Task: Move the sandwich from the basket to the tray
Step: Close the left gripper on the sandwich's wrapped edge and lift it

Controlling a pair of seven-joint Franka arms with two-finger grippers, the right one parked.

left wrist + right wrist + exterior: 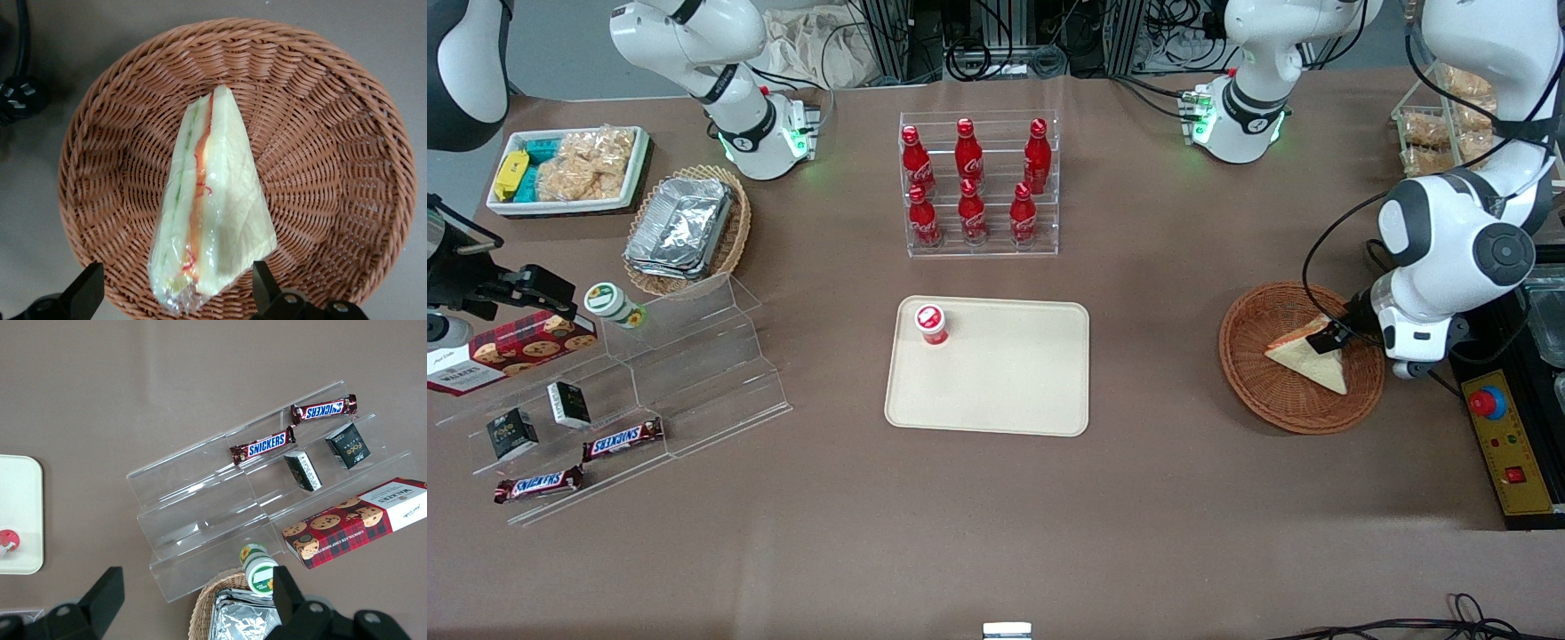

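So far nothing of the transfer itself is done, judging by how things lie: the sandwich (1312,354) lies in the basket (1254,378), toward the working arm's end of the table, and the tray (996,382) in the middle of the table holds only a small red-lidded cup (931,323) near one corner; the grasp, the lift, the carry to the tray and the release all appear to be left.

The gripper (1332,338) hangs low over the basket, at the sandwich's upper end as the front view shows it; its fingers (85,292) are spread wide, one on each side of the wedge's broad end, and in the wrist view neither pad seems to touch the wrap, though the gap on the bread side is slight; the tips are still above the sandwich, not yet down level with it.

The sandwich rests across the basket floor with a bread face up, its striped red and green filling showing along one side, its narrow point reaching toward the rim; the wedge sits roughly between the two fingers, a little nearer one than the other, so closing here would likely pinch it by its side edges at the wide end.
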